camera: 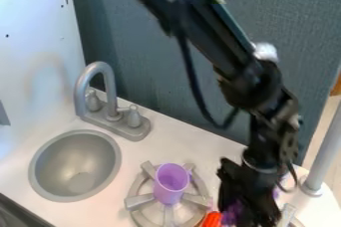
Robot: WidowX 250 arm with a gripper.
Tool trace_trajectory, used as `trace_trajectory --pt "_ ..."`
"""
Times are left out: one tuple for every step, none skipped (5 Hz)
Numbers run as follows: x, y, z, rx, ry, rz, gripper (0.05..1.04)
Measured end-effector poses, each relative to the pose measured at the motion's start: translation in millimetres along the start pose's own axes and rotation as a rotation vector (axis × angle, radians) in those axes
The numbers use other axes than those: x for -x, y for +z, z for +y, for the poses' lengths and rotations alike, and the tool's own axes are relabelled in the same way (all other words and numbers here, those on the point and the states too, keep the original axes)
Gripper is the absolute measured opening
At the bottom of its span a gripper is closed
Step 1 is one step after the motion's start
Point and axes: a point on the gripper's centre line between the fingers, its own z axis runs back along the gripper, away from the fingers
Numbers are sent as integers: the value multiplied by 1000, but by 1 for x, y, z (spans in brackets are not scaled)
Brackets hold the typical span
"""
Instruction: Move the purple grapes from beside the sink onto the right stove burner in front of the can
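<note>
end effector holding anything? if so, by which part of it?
Can't tell. The end effector is low at the right, right by a dark purple item, with an orange-red item beside that; no hold can be made out.

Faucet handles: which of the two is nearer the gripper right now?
The right-hand handle in the camera view is nearer the gripper; it stands clear of the spout, while the other handle shows through the spout's arch.

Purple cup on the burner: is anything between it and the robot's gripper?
Nothing visible seems to stand directly between the gripper and the purple cup. Only an arm of the grey burner reaches low that way; an orange-red object sits nearer the bottom edge.
</note>
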Motion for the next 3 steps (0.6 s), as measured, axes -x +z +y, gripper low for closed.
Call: trace_trajectory --pt "-16 -22 -11 -2 -23 37 610" --pt "-31 -38 -10 -11 -18 67 610" --pt "-36 -49 -8 -23 -2 85 610"
